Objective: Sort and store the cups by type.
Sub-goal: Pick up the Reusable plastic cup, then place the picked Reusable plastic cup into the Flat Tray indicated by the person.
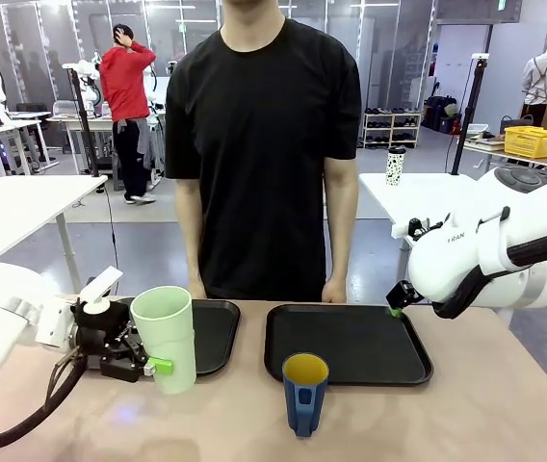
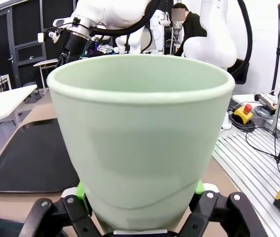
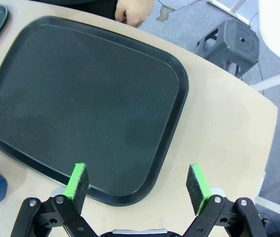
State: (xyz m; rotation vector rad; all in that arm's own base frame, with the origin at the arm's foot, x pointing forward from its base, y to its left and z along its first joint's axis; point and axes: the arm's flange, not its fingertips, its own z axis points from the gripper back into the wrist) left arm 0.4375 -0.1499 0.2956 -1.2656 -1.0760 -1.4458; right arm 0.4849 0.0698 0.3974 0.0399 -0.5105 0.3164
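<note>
The short dark blue cup with yellow inside and a handle [image 1: 305, 390] stands upright at 6 o'clock. At 8 o'clock the left gripper [image 1: 161, 365] clamps the tall pale green handleless tumbler [image 1: 165, 332], its long axis near vertical and mouth up. From the left wrist, the green pads [image 2: 83, 190] pinch its base. From the right wrist, the right gripper [image 3: 139, 181] gapes wide over the black plastic tray [image 3: 81, 98]. The step in hand is probably storing the tumbler, which next needs lowering level onto a tray.

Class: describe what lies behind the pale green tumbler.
A black tray, partly hidden by the tumbler; whether anything sits on the covered part cannot be seen.
</note>
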